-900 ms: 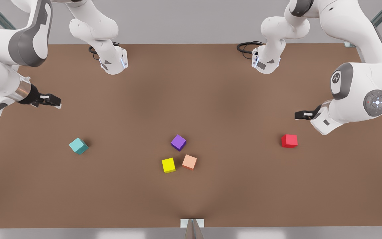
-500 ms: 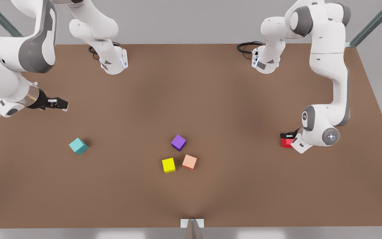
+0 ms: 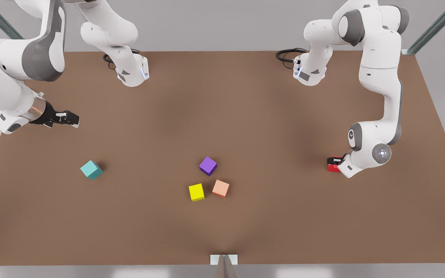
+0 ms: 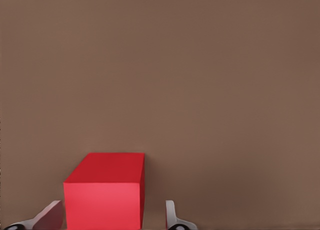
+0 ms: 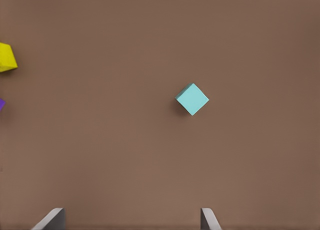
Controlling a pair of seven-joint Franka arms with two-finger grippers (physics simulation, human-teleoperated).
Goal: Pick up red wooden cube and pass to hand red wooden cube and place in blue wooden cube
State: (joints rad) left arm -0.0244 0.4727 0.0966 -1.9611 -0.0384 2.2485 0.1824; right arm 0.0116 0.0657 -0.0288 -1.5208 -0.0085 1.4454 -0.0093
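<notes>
Our left gripper (image 3: 333, 163), at the front view's right, is down at the table (image 3: 245, 116) with the red wooden cube (image 4: 103, 195) standing between its fingers (image 4: 172, 217). The jaws stand apart, wider than the cube, with a visible gap on one side and the other finger close to the cube's face; no grasp is made yet. The cube rests flat on the table, its faces roughly square to the fingers.

Our right gripper (image 3: 68, 117) waits high at the front view's left, jaws spread wide, looking down on the blue wooden cube (image 5: 192, 99), which lies ahead of it and well apart. The yellow cube (image 3: 196, 192), purple cube (image 3: 208, 165) and peach cube (image 3: 220, 188) lie between the two grippers, clear of both.

We judge the step in hand to be the closing grasp. To do it well, we should centre the fingers on the cube before closing, so that neither finger shoves or twists it, then lift straight up.
</notes>
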